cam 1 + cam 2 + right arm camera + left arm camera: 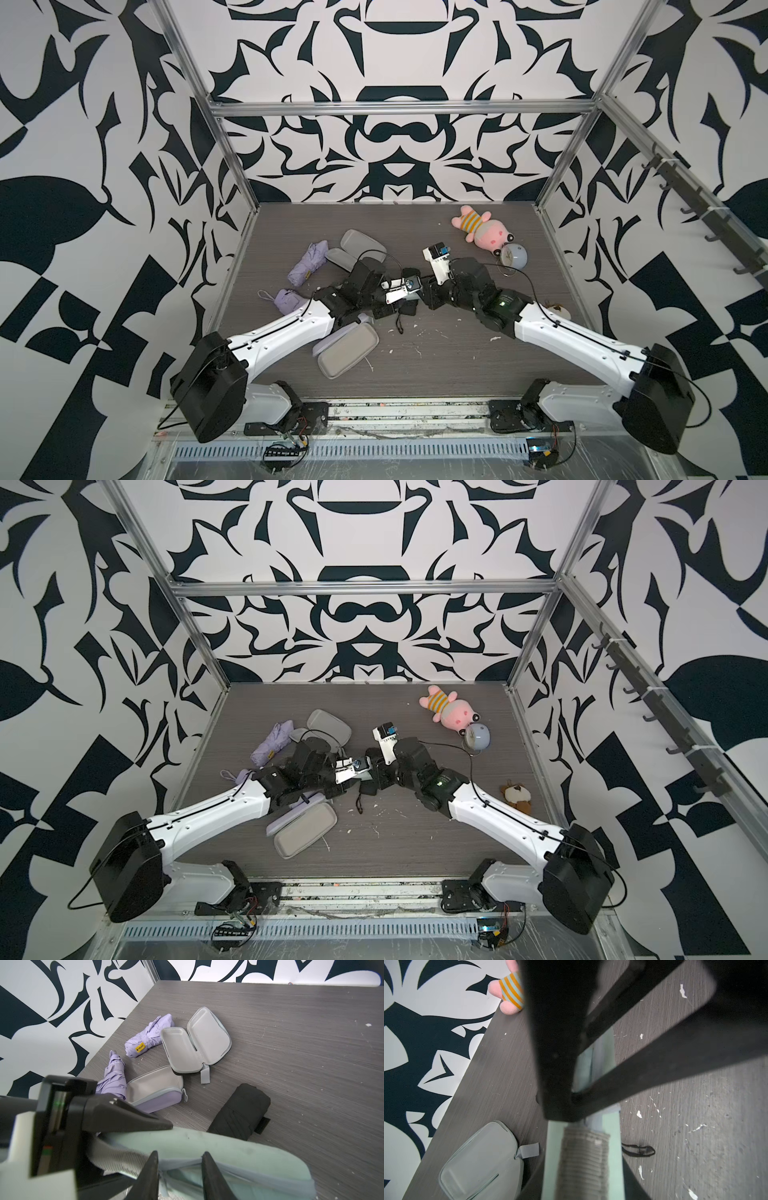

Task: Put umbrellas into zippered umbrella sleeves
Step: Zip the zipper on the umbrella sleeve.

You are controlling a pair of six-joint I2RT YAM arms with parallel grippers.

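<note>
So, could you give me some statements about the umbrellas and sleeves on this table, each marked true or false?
1. The black umbrella lies on the table, outside any sleeve. True.
2. The pink plush toy lies inside a sleeve. False: it lies on the bare table.
3. The far open sleeve holds an umbrella. False: it is empty.
4. The right gripper is at the mint green sleeve. True.

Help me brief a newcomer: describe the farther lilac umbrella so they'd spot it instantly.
On the dark table, look far left, by the patterned wall. Beside an opened grey-lined case lies the lilac umbrella. Only it bears a yellow tag; the other lilac umbrella, nearer the front, shows none.
</note>
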